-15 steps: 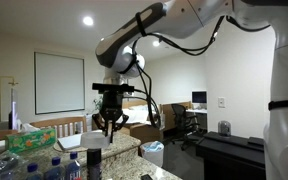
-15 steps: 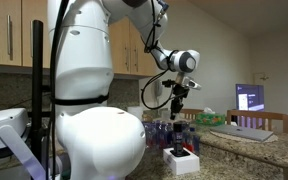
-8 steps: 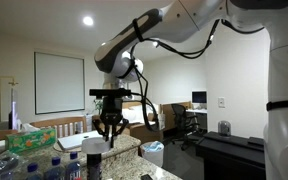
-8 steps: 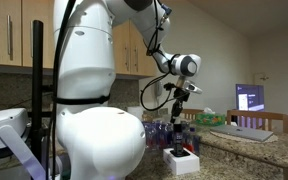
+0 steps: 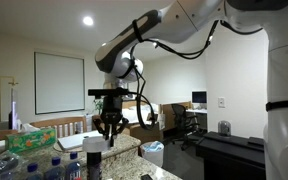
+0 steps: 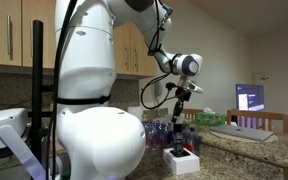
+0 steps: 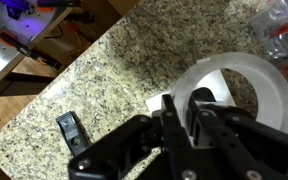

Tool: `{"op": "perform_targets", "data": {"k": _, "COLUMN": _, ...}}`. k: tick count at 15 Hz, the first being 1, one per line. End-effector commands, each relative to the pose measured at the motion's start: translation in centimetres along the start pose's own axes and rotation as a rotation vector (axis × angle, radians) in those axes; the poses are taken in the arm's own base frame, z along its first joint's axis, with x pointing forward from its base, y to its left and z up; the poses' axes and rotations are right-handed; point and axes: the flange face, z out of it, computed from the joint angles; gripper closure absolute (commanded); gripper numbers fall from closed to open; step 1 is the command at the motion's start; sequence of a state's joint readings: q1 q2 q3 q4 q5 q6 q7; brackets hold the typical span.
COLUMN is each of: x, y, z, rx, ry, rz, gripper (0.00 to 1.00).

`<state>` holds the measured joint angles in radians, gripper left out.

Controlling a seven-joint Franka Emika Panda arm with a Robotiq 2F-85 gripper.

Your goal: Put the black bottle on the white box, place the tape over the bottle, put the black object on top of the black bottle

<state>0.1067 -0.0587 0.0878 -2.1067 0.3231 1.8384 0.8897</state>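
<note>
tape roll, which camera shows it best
The wrist view: it looks down on the tape roll, a wide white ring, with its near side hidden behind the fingers. In the second exterior view the roll is too small and low in frame to make out.

Speckled granite countertop (image 7: 134, 60), blue-capped bottles (image 5: 29, 168)

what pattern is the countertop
The countertop is speckled tan-and-black granite; wrist view shows it best.
</note>
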Motion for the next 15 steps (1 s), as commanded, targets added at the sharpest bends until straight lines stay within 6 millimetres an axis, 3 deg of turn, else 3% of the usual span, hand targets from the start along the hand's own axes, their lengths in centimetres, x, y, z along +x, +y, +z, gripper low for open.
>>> {"op": "perform_targets", "data": {"k": 1, "x": 0.5, "y": -0.9, "z": -0.2, "rx": -0.009, "ry": -0.012, "rz": 0.041, "gripper": 0.92}}
{"op": "perform_targets", "data": {"k": 5, "x": 0.7, "y": -1.6, "z": -0.2, "rx": -0.013, "ry": -0.011, "rz": 0.044, "gripper": 0.92}}
{"op": "perform_targets", "data": {"k": 6, "x": 0.7, "y": -1.7, "z": -0.3, "rx": -0.012, "ry": -0.009, "rz": 0.046, "gripper": 0.61}}
{"op": "perform_targets", "data": {"k": 8, "x": 0.7, "y": -1.8, "z": -0.6, "rx": -0.007, "ry": -0.004, "rz": 0.06, "gripper": 0.56}}
{"op": "perform_targets", "data": {"k": 15, "x": 0.5, "y": -2.0, "z": -1.3, "rx": 0.005, "ry": 0.008, "rz": 0.078, "gripper": 0.1}}
